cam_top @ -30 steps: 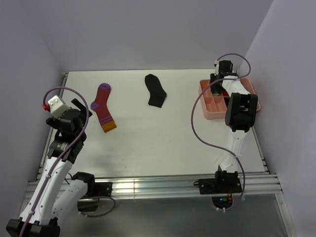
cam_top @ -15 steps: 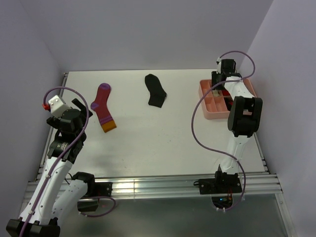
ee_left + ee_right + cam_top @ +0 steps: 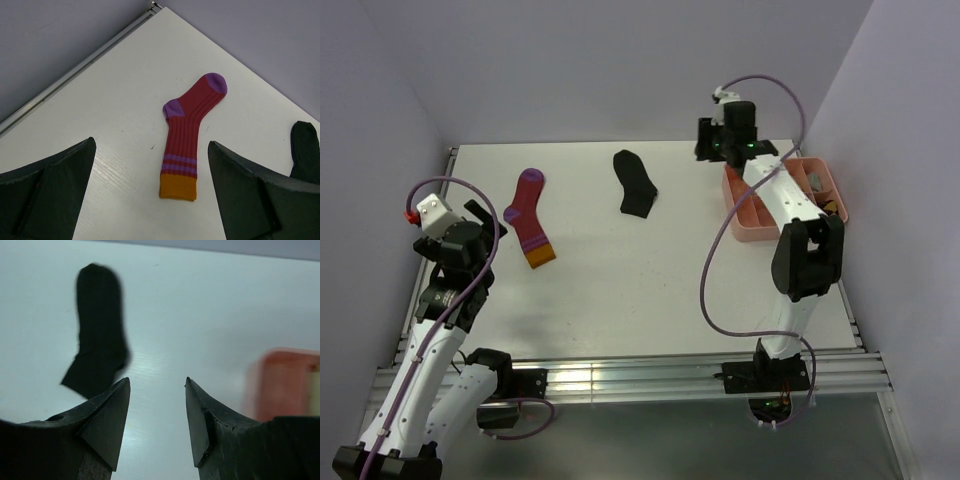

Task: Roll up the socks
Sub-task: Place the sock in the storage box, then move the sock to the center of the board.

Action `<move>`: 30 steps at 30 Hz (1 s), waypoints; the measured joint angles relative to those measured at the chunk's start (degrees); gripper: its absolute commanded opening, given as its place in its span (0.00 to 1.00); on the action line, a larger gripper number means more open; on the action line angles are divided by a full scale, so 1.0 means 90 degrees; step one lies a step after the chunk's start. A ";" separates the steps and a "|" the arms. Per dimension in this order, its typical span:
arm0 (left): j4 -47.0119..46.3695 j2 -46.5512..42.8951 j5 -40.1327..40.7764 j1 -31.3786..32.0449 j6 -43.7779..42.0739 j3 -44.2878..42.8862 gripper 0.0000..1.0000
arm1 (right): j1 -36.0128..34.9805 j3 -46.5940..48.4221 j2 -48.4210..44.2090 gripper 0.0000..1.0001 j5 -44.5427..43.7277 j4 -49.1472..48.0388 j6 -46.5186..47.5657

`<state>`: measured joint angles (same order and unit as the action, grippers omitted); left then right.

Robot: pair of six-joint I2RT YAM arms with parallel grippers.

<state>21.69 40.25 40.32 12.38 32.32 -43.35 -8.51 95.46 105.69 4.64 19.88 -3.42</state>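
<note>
The magenta sock (image 3: 528,215) with purple stripes and an orange end lies flat at the left of the table. It also shows in the left wrist view (image 3: 191,135). The black ankle sock (image 3: 636,184) lies flat at the back middle; it appears blurred in the right wrist view (image 3: 97,330) and at the edge of the left wrist view (image 3: 305,150). My left gripper (image 3: 485,222) is open and empty, raised left of the magenta sock (image 3: 150,190). My right gripper (image 3: 708,140) is open and empty, above the table between the black sock and the tray (image 3: 157,382). The cream sock is not clearly visible.
The pink compartment tray (image 3: 752,228) stands at the right, with small items in its far compartments. It shows blurred in the right wrist view (image 3: 280,385). Walls close the table at the back and both sides.
My right arm has swung left from over the pink tray to the back of the table, toward the black sock. The left arm and both socks have not moved.
</note>
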 measured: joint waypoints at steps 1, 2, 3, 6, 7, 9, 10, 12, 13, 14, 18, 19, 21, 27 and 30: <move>-0.0002 -0.0015 -0.0002 0.0000 0.0002 0.0000 0.99 | -0.0260 0.0002 0.0117 0.56 0.0090 -0.0056 -0.0134; 0.0002 -0.0034 -0.0002 0.0000 0.0002 0.0000 1.00 | -0.0464 0.0000 0.0260 0.56 0.0160 -0.0114 -0.0255; 0.0002 -0.0041 -0.0002 0.0000 0.0005 0.0000 0.99 | -0.0712 0.0005 0.0430 0.56 0.0267 -0.0216 -0.0389; 0.0005 -0.0053 -0.0002 -0.0005 0.0010 0.0002 1.00 | -0.1219 0.0058 0.0954 0.56 0.0483 -0.0435 -0.0729; 0.0007 -0.0058 -0.0010 -0.0007 0.0010 0.0005 1.00 | -0.1365 0.0097 0.1132 0.56 0.0546 -0.0478 -0.0833; 0.0012 -0.0083 -0.0029 -0.0010 0.0015 0.0007 0.99 | -0.1627 0.0153 0.1508 0.56 0.0709 -0.0641 -0.1042; 0.0010 -0.0100 -0.0049 -0.0012 0.0017 0.0007 0.99 | -0.1717 0.0199 0.1683 0.56 0.0804 -0.0692 -0.1141; 0.0010 -0.0126 -0.0066 -0.0012 0.0032 0.0007 0.99 | -0.1824 0.0352 0.2011 0.56 0.0950 -0.0772 -0.1302; 0.0010 -0.0131 -0.0066 -0.0012 0.0034 0.0007 1.00 | -0.1853 0.0457 0.2178 0.56 0.1008 -0.0801 -0.1370; 0.0012 -0.0141 -0.0068 -0.0012 0.0034 0.0007 1.00 | -0.1865 0.0549 0.2307 0.56 0.1073 -0.0816 -0.1433; 0.0012 -0.0177 -0.0070 -0.0012 0.0034 0.0007 1.00 | -0.1868 0.0806 0.2715 0.56 0.1280 -0.0889 -0.1741; 0.0012 -0.0192 -0.0075 -0.0017 0.0034 0.0007 0.99 | -0.1868 0.0806 0.2773 0.56 0.1297 -0.0923 -0.1841; 0.0012 -0.0219 -0.0085 -0.0022 0.0034 0.0007 1.00 | -0.1868 0.0746 0.2820 0.56 0.1336 -0.0952 -0.2004; 0.0005 -0.0325 -0.0155 -0.0022 0.0034 0.0015 1.00 | -0.1875 -0.0369 0.2535 0.56 0.1421 -0.1525 -0.2327; 0.0010 -0.0381 -0.0172 -0.0022 0.0036 0.0046 0.99 | -0.1889 -0.1348 0.1943 0.56 0.1447 -0.1770 -0.2499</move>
<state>21.78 36.82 38.76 12.19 32.64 -42.94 -25.52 83.33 123.17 17.67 3.95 -25.91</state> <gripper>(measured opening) 0.995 0.554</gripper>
